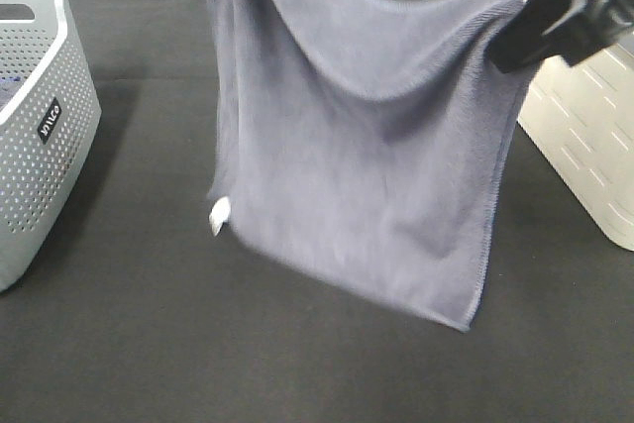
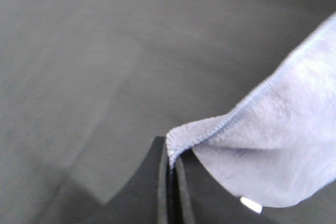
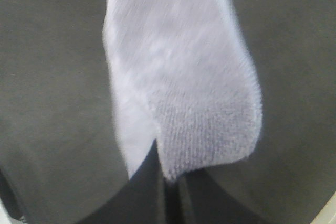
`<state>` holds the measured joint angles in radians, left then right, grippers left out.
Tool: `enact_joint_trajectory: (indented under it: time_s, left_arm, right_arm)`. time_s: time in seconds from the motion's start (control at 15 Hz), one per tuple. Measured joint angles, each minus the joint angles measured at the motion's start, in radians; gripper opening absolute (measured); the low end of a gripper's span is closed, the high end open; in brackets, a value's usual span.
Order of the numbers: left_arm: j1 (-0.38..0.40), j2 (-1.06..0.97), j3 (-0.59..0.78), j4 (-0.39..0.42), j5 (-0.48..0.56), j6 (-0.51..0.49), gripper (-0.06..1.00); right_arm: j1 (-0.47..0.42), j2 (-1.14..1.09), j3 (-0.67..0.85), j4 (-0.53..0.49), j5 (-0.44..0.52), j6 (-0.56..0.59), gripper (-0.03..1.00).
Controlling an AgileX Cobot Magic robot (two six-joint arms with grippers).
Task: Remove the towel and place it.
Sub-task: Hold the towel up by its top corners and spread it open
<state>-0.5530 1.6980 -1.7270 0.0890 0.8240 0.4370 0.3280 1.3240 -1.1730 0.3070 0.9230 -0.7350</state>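
Note:
The grey-lavender towel (image 1: 367,165) hangs spread in the air above the black table, held by its two upper corners. Its small white tag (image 1: 219,216) hangs at the lower left corner. My right gripper (image 1: 507,45) is shut on the upper right corner; the right wrist view shows the towel (image 3: 184,87) pinched between its shut fingers (image 3: 169,179). My left gripper is out of the exterior view above the top edge; in the left wrist view it (image 2: 170,162) is shut on the other corner of the towel (image 2: 273,150).
A grey perforated basket (image 1: 40,126) stands at the left edge of the table. A cream slotted basket (image 1: 584,136) stands at the right edge, behind the right arm. The black tabletop (image 1: 149,344) lies below the towel.

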Motion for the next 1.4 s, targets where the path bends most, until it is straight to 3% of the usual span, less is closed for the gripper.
enact_joint_trajectory:
  time_s: [0.13,0.27,0.67,1.13,1.33,1.4]
  left_arm:
    - [0.000,0.020,0.000,0.107,-0.094,-0.154,0.00]
    - [0.003,0.047,0.000,0.167,-0.164,-0.193,0.00]
    - [0.098,0.152,0.000,0.224,-0.450,-0.323,0.00]
    - [0.220,0.257,0.000,0.234,-0.848,-0.326,0.00]
    - [0.221,0.276,-0.004,0.234,-0.834,-0.325,0.00]
    - [0.202,0.307,-0.004,0.238,-0.692,-0.319,0.00]
  right_arm:
    - [0.000,0.082,-0.041,-0.025,-0.043,0.003,0.00]
    - [0.000,0.158,-0.115,-0.059,-0.115,-0.001,0.00]
    - [0.000,0.388,-0.382,-0.216,-0.367,-0.004,0.00]
    - [-0.016,0.700,-0.709,-0.262,-0.590,-0.005,0.00]
    - [-0.068,0.733,-0.730,-0.253,-0.630,0.000,0.00]
    - [-0.105,0.775,-0.731,-0.181,-0.529,0.007,0.00]
